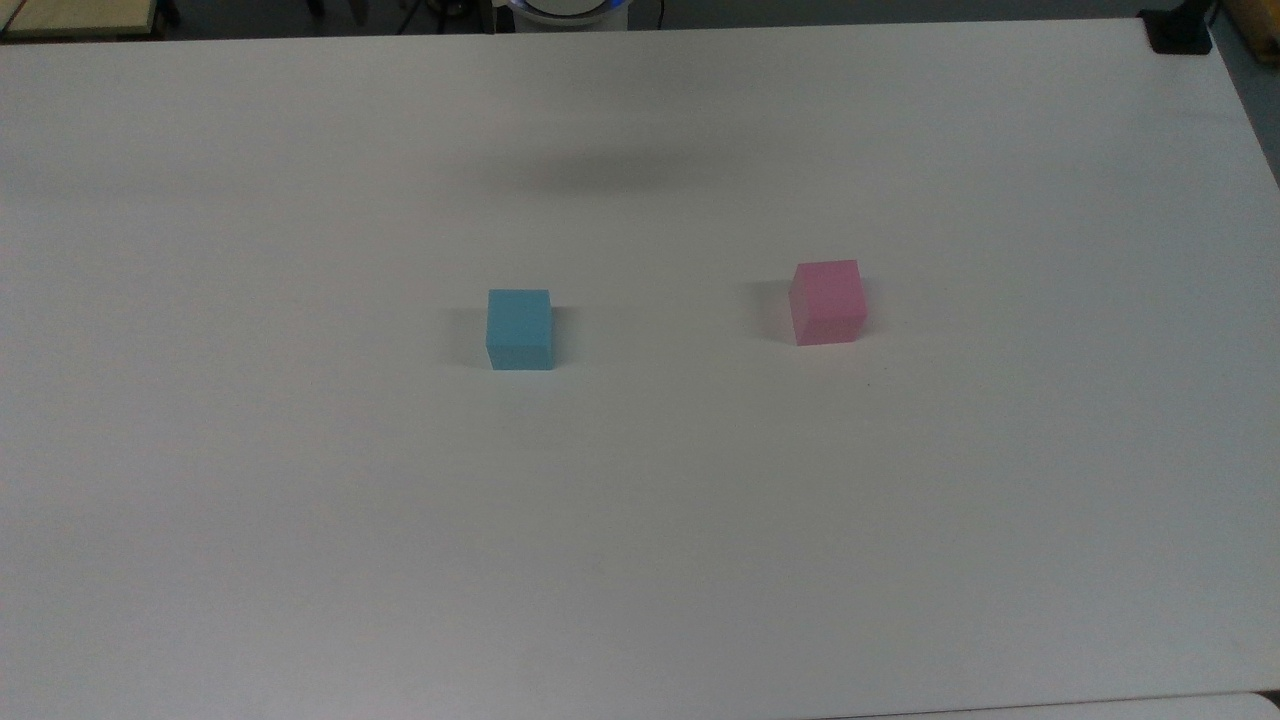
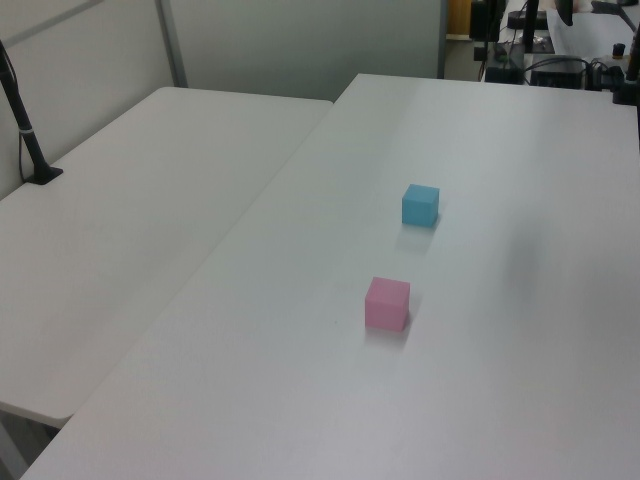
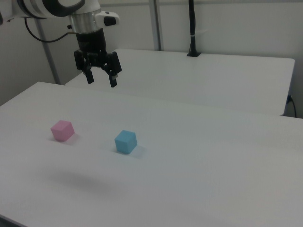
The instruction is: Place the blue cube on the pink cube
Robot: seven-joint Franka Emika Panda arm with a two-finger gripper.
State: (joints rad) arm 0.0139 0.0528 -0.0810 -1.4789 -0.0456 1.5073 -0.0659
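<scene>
Right view: spread tool (image 3: pixel 101 78) above matte blue cube (image 3: pixel 126 141), pink cube (image 3: pixel 62 130) apart.

soft even light, faint blurry shadows

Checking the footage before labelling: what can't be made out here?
- Arm: cut off by the right view's top and left edges; base unseen.
- Blue cube and pink cube: undersides hidden against the table.
- End effector: height above the table unclear in the right view.
</scene>
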